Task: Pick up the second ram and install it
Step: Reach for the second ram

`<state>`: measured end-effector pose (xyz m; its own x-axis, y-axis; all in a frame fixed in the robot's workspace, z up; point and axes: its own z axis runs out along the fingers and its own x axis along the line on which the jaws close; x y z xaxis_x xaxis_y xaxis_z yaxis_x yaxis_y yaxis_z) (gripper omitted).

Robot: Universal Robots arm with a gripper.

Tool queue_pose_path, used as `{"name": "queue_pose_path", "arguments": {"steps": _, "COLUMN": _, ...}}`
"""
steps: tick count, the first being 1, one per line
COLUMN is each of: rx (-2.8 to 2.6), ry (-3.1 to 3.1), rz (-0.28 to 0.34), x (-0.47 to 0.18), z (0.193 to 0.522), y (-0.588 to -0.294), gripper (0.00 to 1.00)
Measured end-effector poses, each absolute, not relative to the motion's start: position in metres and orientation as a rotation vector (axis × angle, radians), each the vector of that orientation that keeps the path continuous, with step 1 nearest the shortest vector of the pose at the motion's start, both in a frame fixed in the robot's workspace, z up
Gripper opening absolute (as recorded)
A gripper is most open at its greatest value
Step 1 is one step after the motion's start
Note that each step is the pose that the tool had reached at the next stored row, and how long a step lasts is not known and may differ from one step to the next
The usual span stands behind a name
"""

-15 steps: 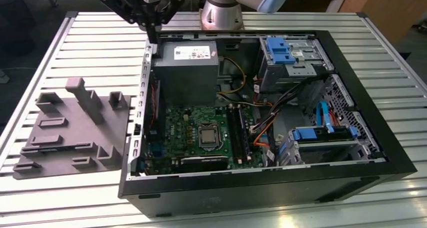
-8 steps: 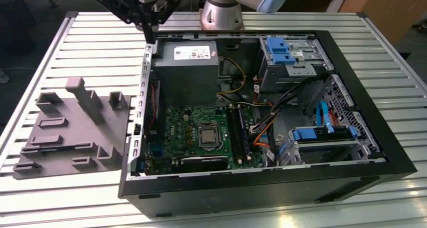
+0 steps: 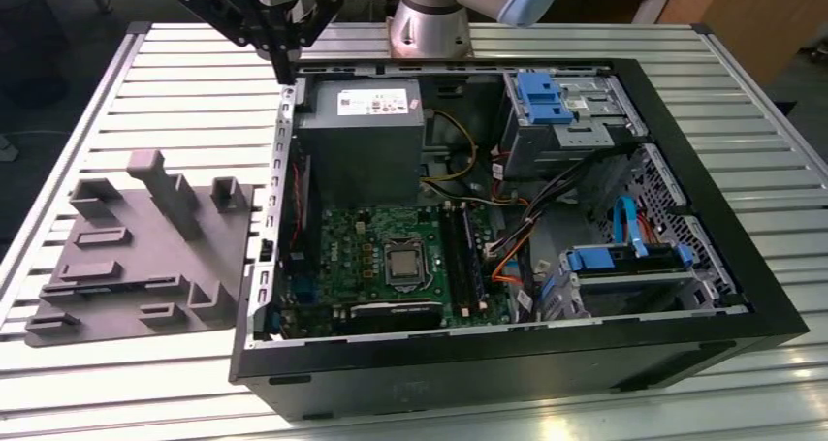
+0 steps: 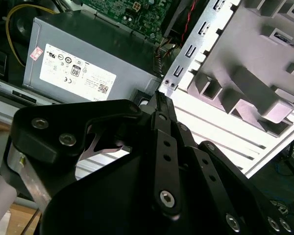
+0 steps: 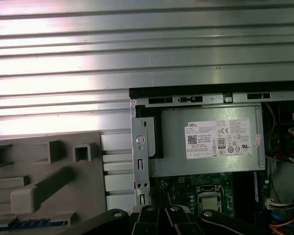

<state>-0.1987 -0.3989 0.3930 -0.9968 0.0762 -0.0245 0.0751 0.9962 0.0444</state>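
Tabletop of ribbed aluminium slats (image 3: 169, 82) carries an open black tower computer case (image 3: 518, 359) lying on its side, with a grey moulded plastic fixture (image 3: 207, 310) beside it on the exterior view's left. The robot's black hand (image 3: 282, 70) hangs over the case's far corner on that same side, just by the grey metal power supply box (image 3: 360, 141). In the second wrist view its fingertips (image 4: 160, 100) are pressed together with nothing between them. The second ram, a thin dark circuit-board stick (image 5: 24, 224), appears to lie flat in a recess of the fixture in the first wrist view, partly cut off, well apart from the hand. The green motherboard (image 3: 356, 242) sits in the case below the power supply.
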Motion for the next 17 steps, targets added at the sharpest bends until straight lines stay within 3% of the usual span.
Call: {"name": "queue_pose_path", "arguments": {"steps": 17, "rx": 0.118, "ry": 3.112, "rz": 0.068, "x": -0.217, "z": 0.393, "y": -0.399, "gripper": 0.11}}
